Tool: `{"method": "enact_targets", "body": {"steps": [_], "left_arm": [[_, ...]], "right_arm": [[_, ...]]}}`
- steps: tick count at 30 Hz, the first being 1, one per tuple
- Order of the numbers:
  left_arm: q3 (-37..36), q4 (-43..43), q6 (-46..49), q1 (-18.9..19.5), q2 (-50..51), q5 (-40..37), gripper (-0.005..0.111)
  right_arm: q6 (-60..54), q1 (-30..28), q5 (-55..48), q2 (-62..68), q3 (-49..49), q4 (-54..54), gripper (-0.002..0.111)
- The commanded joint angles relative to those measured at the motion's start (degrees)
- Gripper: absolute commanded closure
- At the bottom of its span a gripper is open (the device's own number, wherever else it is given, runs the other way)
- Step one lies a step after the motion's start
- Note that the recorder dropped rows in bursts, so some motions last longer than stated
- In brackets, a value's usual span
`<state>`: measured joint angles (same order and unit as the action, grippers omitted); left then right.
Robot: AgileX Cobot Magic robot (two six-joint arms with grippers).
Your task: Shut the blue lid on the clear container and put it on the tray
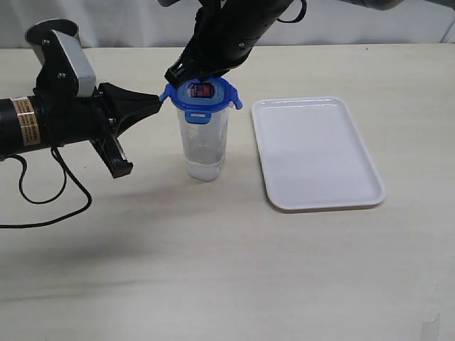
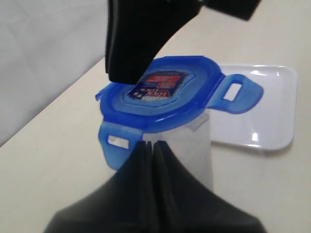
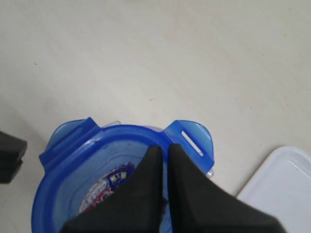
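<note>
The clear container (image 1: pixel 205 145) stands upright on the table, just left of the white tray (image 1: pixel 316 153). The blue lid (image 1: pixel 201 94) sits on its rim, sticker side up, with its flaps sticking out. My left gripper (image 1: pixel 162 98) is shut, its tip at the lower end of the lid's left flap (image 2: pixel 115 143). From above and behind, my right gripper (image 1: pixel 174 74) comes down shut, with its tips resting on top of the lid (image 3: pixel 97 170). Neither gripper holds anything between its fingers.
The tray (image 2: pixel 272 111) lies empty right of the container. A grey metal cup (image 1: pixel 51 32) stands at the table's far left, behind my left arm. A black cable (image 1: pixel 43 192) loops on the table under that arm.
</note>
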<state>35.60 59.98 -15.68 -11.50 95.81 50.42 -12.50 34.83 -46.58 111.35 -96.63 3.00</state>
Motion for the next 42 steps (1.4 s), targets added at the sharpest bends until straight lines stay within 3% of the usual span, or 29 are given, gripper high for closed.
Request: {"method": "enact_targets", "body": {"steps": [1, 33, 42], "left_arm": [[-0.1, 2.4, -1.7, -0.2, -0.3, 2.4, 0.107], [1.8, 0.5, 0.6, -0.2, 6.0, 6.0, 0.107], [1.8, -3.7, 3.9, -0.2, 6.0, 6.6, 0.107]], "right_arm": [[-0.3, -0.1, 0.2, 0.0, 0.1, -0.5, 0.104], [-0.3, -0.1, -0.1, -3.3, -2.6, -0.5, 0.104], [-0.4, -0.1, -0.1, -3.3, -2.6, -0.5, 0.104]]}}
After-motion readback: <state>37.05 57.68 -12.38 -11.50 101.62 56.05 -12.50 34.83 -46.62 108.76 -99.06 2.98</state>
